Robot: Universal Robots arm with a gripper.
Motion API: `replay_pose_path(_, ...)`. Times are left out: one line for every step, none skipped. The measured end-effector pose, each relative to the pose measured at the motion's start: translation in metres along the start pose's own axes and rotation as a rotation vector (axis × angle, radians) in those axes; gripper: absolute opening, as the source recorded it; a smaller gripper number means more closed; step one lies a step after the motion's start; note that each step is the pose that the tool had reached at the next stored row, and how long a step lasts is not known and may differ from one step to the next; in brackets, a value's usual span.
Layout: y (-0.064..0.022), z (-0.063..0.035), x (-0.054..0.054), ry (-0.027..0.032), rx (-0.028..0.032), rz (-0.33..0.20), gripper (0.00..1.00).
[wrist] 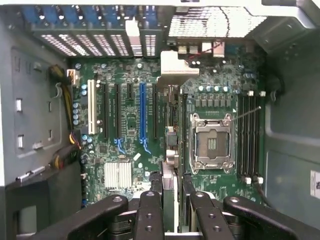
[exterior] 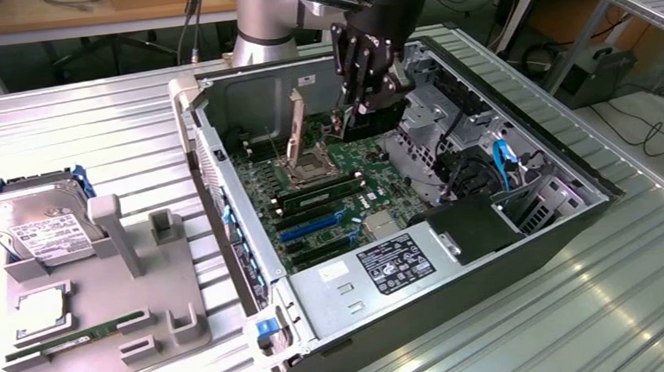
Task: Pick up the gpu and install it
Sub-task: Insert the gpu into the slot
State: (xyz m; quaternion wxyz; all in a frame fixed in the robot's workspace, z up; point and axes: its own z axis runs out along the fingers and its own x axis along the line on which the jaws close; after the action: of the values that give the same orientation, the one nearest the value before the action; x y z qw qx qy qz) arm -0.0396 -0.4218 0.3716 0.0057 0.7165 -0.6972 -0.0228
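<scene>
While the hand point(exterior: 364, 97) hangs over the open PC case point(exterior: 576, 214), fingers point(wrist: 150, 210) pinching the gpu point(wrist: 170, 187) edge-down, judgement: align with the blue slot point(wrist: 142, 117) below, lower squarely.

1. One arm point(exterior: 270, 17), one gripper point(exterior: 364, 106)
2. One gpu point(wrist: 170, 150), edge-on between the gripper's fingers point(wrist: 150, 215)
3. One open case point(exterior: 427, 232) holding one motherboard point(wrist: 150, 125)
4. One empty CPU socket point(wrist: 212, 144)
5. One blue slot point(exterior: 311, 226) in the exterior view; one long blue slot point(wrist: 142, 115) and one white slot point(wrist: 91, 107) in the wrist view
6. One power supply point(exterior: 372, 279) with one label
7. One grey tray point(exterior: 99, 338) beside the case
8. One hard drive point(exterior: 34, 226), one CPU point(exterior: 42, 312), one green memory stick point(exterior: 76, 338) on the tray
9. One tall upright post point(exterior: 121, 233) on the tray
</scene>
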Motion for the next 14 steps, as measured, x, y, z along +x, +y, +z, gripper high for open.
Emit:
replay_pose_path(0.0000,0.0000,0.0000,0.0001,0.0000,-0.002,0.26)
replay_pose_path(0.0000,0.0000,0.0000,0.0000,-0.0001,-0.002,0.26)
replay_pose_path(0.0000,0.0000,0.0000,-0.0002,-0.0001,-0.002,0.26)
replay_pose_path(0.0000,0.0000,-0.0001,-0.0005,-0.0001,-0.002,0.26)
replay_pose_path(0.0000,0.0000,0.0000,-0.0005,0.0000,-0.002,0.26)
replay_pose_path(0.0000,0.0000,-0.0001,-0.0006,-0.0001,-0.002,0.26)
replay_pose_path(0.0000,0.0000,0.0000,-0.0006,-0.0001,-0.002,0.26)
replay_pose_path(0.0000,0.0000,0.0000,-0.0005,0.0000,-0.002,0.26)
replay_pose_path(0.0000,0.0000,0.0000,-0.0005,-0.0001,-0.002,0.26)
replay_pose_path(0.0000,0.0000,0.0000,-0.0005,-0.0001,-0.002,0.26)
replay_pose_path(0.0000,0.0002,0.0000,-0.0019,0.0000,-0.002,0.26)
replay_pose_path(0.0001,0.0004,0.0000,-0.0039,0.0000,-0.002,0.26)
replay_pose_path(0.0001,0.0010,0.0001,-0.0085,0.0002,-0.003,0.26)
replay_pose_path(0.0002,0.0016,0.0001,-0.0110,0.0002,-0.003,0.26)
